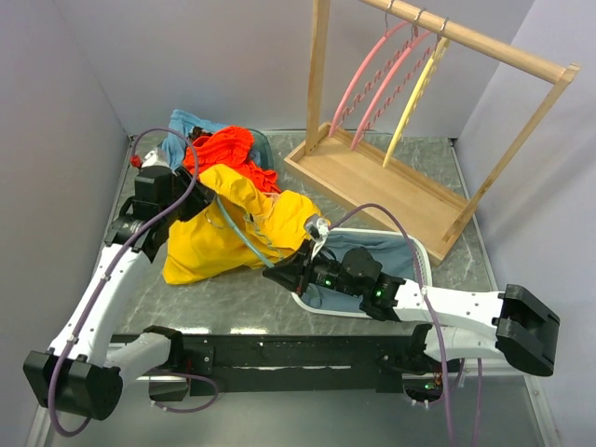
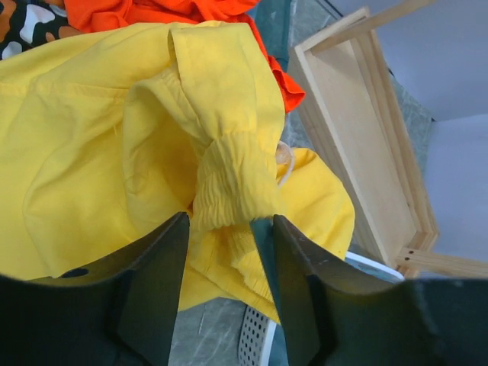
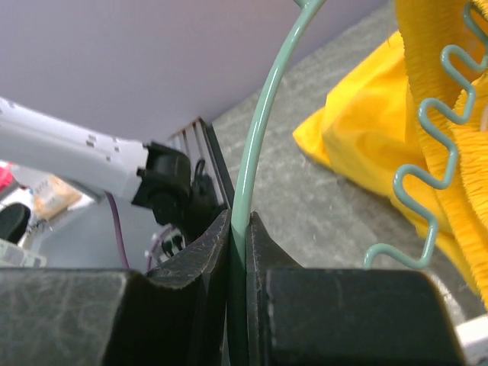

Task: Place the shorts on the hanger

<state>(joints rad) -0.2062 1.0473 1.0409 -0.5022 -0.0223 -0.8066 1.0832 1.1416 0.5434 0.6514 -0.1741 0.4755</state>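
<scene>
The yellow shorts (image 1: 223,237) lie bunched at the table's left-middle, with one part lifted toward my left gripper (image 1: 207,197). In the left wrist view, the gathered elastic waistband (image 2: 229,187) sits between that gripper's (image 2: 226,221) fingers, which are opening. My right gripper (image 1: 279,273) is shut on the thin arched arm of the teal-green hanger (image 3: 263,107). The hanger's wavy inner bar (image 3: 427,152) lies against the shorts (image 3: 358,130).
A wooden rack (image 1: 372,182) stands at the back right with two pink hangers (image 1: 372,84) and a yellow hanger (image 1: 414,98). An orange-red garment (image 1: 228,149) and a blue-grey cloth (image 1: 186,126) lie behind the shorts. A white perforated basket (image 1: 410,247) sits under my right arm.
</scene>
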